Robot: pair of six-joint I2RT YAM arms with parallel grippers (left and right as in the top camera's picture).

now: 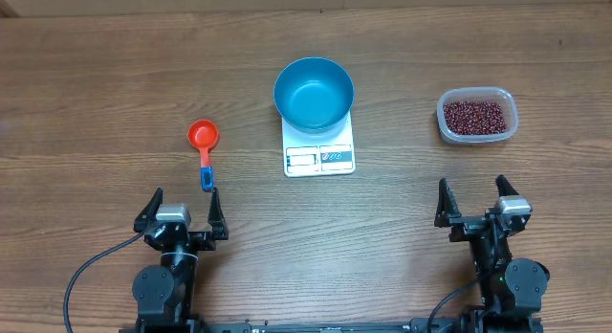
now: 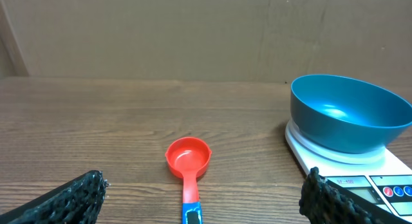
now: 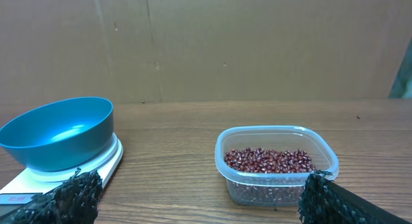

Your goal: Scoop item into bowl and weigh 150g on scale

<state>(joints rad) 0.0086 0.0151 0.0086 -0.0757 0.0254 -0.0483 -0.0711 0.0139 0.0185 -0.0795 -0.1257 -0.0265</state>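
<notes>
One wooden table (image 1: 96,65) carries everything, with both arms parked at its near edge. Left gripper (image 1: 185,197): jaws spread wide, nothing between them. Right gripper (image 1: 471,189): same, wide open and empty. Blue bowl (image 1: 314,94) sits centre, on the far part of the white scale (image 1: 319,159), overhanging it at the sides; display strip is clear of the bowl, reading too small to make out. Bowl looks empty. Clear plastic tub (image 1: 443,118) is well off to the right, ahead of the right arm. Red measuring scoop (image 1: 203,137) lies flat to the left, blue-tipped handle pointing at the left arm and close to it. Beans (image 1: 475,115) are all in the tub, a shallow heap; none seen in the bowl or loose on the table. Judged: no scooping yet. Risks from here: the handle is thin and flat on the wood, so a pinch may slip or skate it away; scoop and beans sit on opposite sides, so a loaded carry across could shed beans; a knock on the overhanging bowl could shift it or upset the weighing; a full scoop late on could overshoot the target.
</notes>
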